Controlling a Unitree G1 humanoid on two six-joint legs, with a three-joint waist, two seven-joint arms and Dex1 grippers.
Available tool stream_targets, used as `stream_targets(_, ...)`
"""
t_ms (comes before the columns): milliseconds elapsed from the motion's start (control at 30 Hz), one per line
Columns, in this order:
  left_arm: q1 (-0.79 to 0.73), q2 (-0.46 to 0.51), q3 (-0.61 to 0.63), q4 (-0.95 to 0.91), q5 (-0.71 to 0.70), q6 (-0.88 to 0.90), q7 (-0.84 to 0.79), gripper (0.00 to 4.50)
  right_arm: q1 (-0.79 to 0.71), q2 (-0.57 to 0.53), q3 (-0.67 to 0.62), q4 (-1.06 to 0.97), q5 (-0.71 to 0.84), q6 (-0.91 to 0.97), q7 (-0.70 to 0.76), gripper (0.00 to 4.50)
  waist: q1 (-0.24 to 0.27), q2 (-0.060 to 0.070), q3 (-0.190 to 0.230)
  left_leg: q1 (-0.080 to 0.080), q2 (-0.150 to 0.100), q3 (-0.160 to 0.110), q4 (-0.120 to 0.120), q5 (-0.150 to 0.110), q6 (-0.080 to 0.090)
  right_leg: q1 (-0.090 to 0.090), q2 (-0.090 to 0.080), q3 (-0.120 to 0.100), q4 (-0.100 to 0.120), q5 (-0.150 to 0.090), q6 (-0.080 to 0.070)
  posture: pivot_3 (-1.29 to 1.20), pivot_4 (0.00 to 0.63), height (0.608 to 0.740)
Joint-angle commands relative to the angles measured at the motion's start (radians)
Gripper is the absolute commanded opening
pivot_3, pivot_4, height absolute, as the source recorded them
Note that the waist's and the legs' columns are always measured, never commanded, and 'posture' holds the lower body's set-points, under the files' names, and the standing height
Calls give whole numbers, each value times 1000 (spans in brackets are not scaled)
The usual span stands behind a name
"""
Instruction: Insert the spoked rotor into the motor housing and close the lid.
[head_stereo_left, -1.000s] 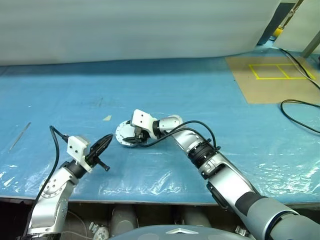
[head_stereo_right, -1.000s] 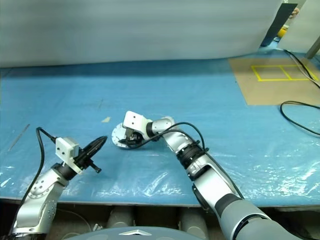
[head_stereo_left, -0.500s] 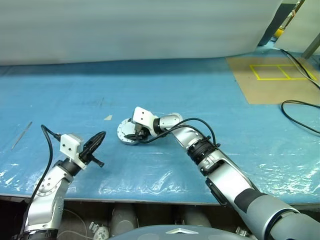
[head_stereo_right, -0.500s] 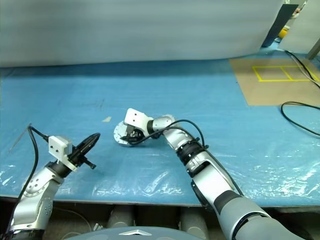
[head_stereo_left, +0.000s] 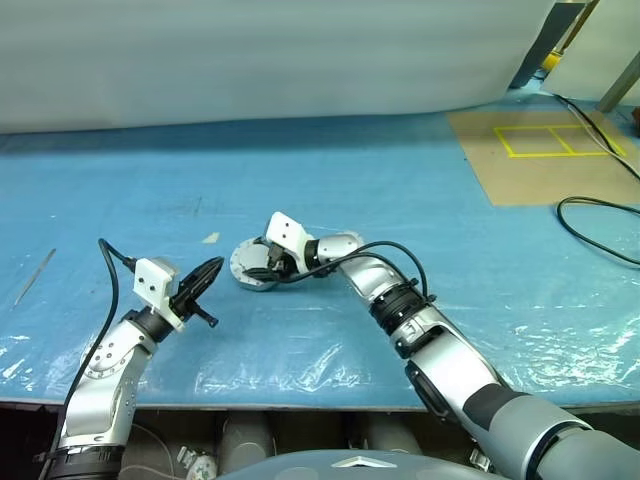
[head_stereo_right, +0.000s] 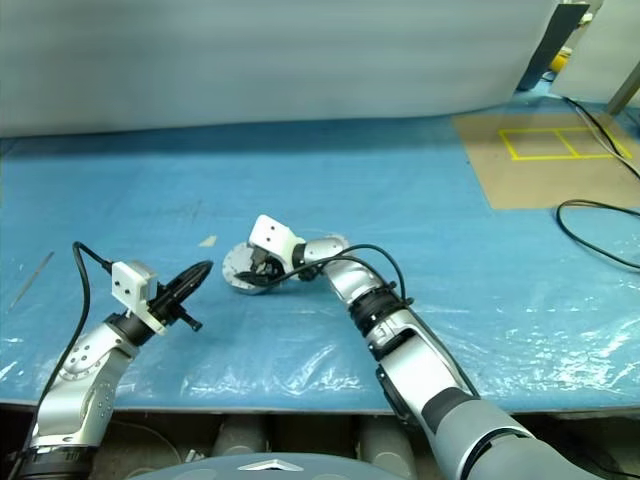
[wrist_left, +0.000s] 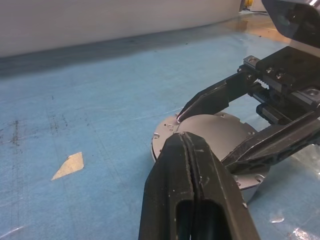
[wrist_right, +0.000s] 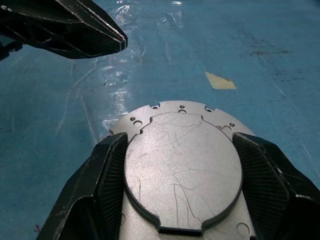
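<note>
The lid (head_stereo_left: 250, 267), a round grey disc with a plain scratched face and small holes around its flange, lies near the middle of the blue table. My right gripper (head_stereo_left: 262, 270) reaches in from the right, shut on the lid, one black finger (wrist_right: 110, 170) pressed against each side of the raised face (wrist_right: 182, 170). My left gripper (head_stereo_left: 215, 268) hovers a short way to the lid's left, shut and empty, its tip (wrist_left: 182, 137) pointing at the disc (wrist_left: 220, 132). The motor housing and the spoked rotor are hidden.
A small pale tape scrap (head_stereo_left: 211, 238) lies just behind and left of the lid. A thin rod (head_stereo_left: 32, 275) rests at the far left. A brown board with yellow tape squares (head_stereo_left: 545, 150) and a black cable (head_stereo_left: 600, 225) are at the right.
The right wrist has rolled a little and the lid in its grip now lies flatter on the table. The left gripper stays shut beside it. The camera has shifted slightly.
</note>
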Motion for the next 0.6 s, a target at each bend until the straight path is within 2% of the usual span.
stream_targets(33, 0, 14, 7, -50, -11, 1, -3, 0, 49, -17, 26, 109, -55, 18, -27, 2971, 1, 0, 0, 0, 0, 0, 0, 0, 0, 0, 0, 0, 0, 0, 0, 0, 150, 740)
stream_targets(333, -4, 20, -2, -29, 12, -1, -3, 0, 63, 0, 44, 78, -59, 61, 9, 2971, -5, 0, 0, 0, 0, 0, -9, 0, 0, -4, 0, 0, -1, 0, 0, 0, 150, 740)
stream_targets(400, -10, 17, -7, -24, 18, -2, -2, 0, 62, -6, 55, 72, -73, 77, 10, 2971, -9, 0, 0, 0, 0, 0, -10, 0, 0, -5, 0, 0, -2, 2, -5, 0, 150, 740)
stream_targets(600, -32, 8, -35, 11, 41, -18, -3, 0, 60, -42, 112, 42, -112, 109, 51, 2971, -15, 0, 0, -1, -1, 0, -10, 0, 0, -4, 0, 1, -4, 2, -6, 0, 150, 740)
